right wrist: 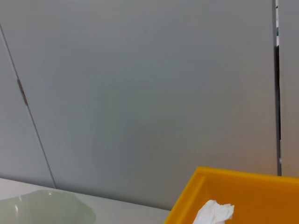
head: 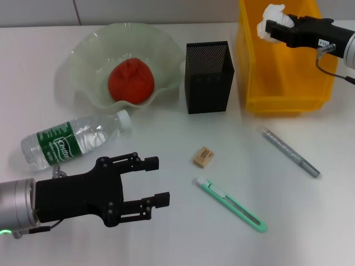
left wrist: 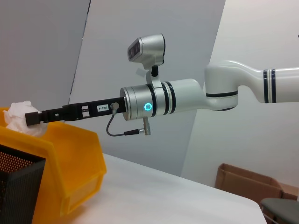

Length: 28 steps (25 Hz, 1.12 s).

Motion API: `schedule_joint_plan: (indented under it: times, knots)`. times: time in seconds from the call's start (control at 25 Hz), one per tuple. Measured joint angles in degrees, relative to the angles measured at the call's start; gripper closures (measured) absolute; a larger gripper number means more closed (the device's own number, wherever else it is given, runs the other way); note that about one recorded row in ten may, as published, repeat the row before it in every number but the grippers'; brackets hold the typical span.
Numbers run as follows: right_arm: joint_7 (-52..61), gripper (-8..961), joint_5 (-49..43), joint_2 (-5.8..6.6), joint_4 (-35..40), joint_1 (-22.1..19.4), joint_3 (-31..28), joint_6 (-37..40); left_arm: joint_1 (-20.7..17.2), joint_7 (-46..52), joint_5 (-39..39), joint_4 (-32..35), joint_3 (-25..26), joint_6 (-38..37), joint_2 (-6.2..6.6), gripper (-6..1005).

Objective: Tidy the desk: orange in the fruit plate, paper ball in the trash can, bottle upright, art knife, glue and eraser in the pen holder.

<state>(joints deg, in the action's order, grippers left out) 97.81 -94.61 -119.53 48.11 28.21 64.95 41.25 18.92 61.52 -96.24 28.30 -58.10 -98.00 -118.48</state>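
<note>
Holding the paper ball (head: 273,19) over the yellow bin (head: 288,83), seemingly clamped, right gripper (head: 270,27)

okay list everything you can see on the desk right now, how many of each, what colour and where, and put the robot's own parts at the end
Fruit plate: 1, pale green, wavy rim, back left.
Orange: 1, red-orange, in the fruit plate.
Pen holder: 1, black mesh, back centre, right of the plate.
Trash can: 1, yellow bin, back right.
Paper ball: 1, white, held above the trash can.
Bottle: 1, clear with green label and white cap, lying on its side, left.
Eraser: 1, tan, centre.
Art knife: 1, green, front centre.
Glue: 1, grey, pen-shaped, right.
Left gripper: black, fingers open, front left beside the bottle.
Right gripper: black, shut on the paper ball over the trash can.
</note>
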Motion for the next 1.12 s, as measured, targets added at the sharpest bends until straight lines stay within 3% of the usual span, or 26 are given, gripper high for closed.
schedule_joint_plan:
  times: [0.76,0.88,1.0,1.04,1.12]
  knots:
    - [-0.16,222,0.5,0.01,1.65,-0.57,-0.01,1.6,0.07,0.0,0.02,0.23,0.01,0.01,0.0,271]
    - [-0.89,216,2.68,-0.02,3.41,-1.92,-0.02,6.28,0.06,0.0,0.04,0.25,0.01,0.01,0.0,271]
    - [-6.16,216,8.82,0.07,4.69,-4.08,-0.63,16.08,0.07,0.0,0.05,0.25,0.19,0.01,0.0,271]
    - [-12.74,216,14.35,0.14,4.25,-5.87,-0.91,24.16,0.06,0.0,0.07,0.1,1.35,0.01,0.0,271]
    - [-15.98,216,16.58,0.15,3.46,-6.75,-0.91,27.48,0.04,0.0,0.08,0.05,1.95,0.01,0.0,271]
